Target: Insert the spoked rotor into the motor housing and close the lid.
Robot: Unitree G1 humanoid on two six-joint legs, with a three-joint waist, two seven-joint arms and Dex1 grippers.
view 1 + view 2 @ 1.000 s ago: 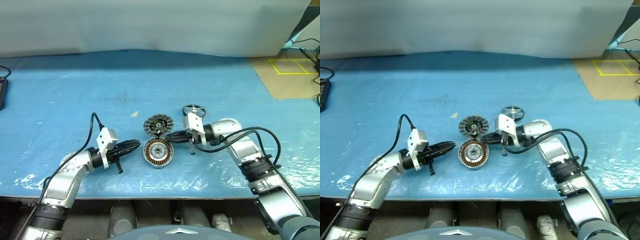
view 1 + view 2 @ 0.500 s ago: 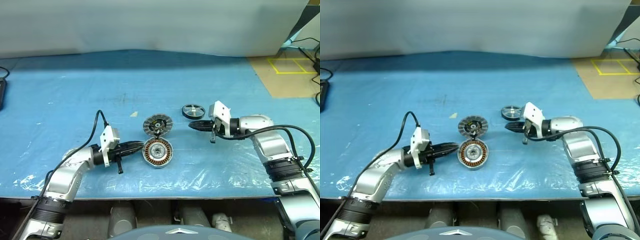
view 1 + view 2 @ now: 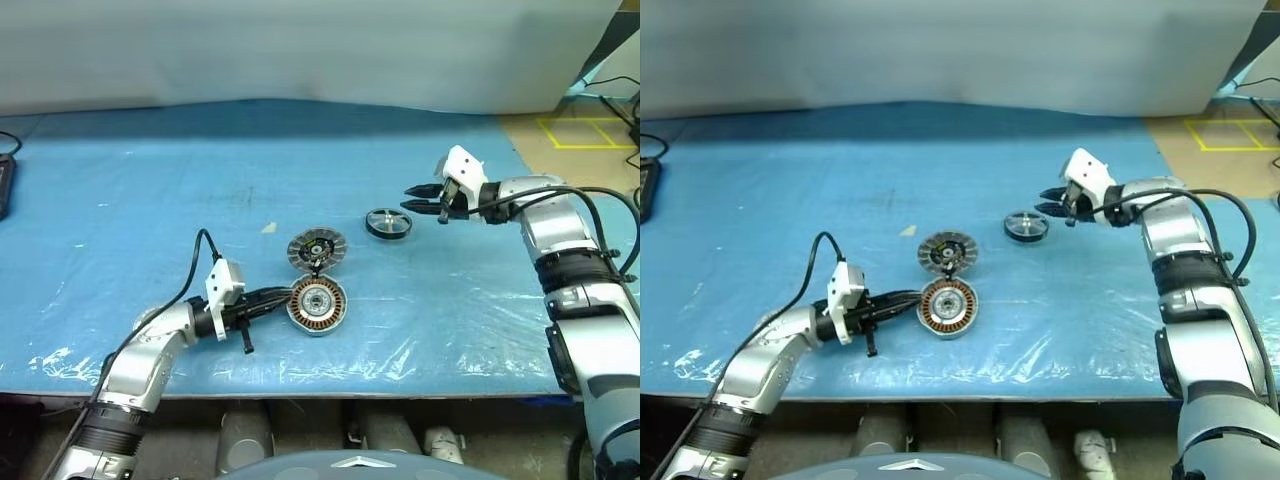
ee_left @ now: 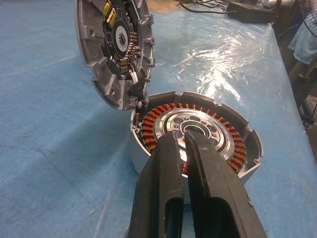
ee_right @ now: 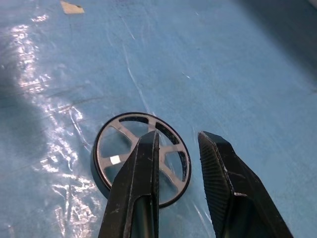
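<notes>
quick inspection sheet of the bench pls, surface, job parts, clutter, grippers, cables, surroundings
surface: blue sheet under clear plastic film, glossy and wrinkled near the front edge.
job's things: motor housing empty, copper windings showing; lid open, tilted up at the housing's far edge; spoked rotor flat on the sheet, apart from both.
clutter: small pale scrap on the sheet.
grippers: left gripper shut, fingertips over the motor housing; right gripper open, empty, above and beside the spoked rotor.
cables: black cable looped at the left wrist; black cables at the far right.
surroundings: grey backdrop; brown bare tabletop with yellow tape.
</notes>
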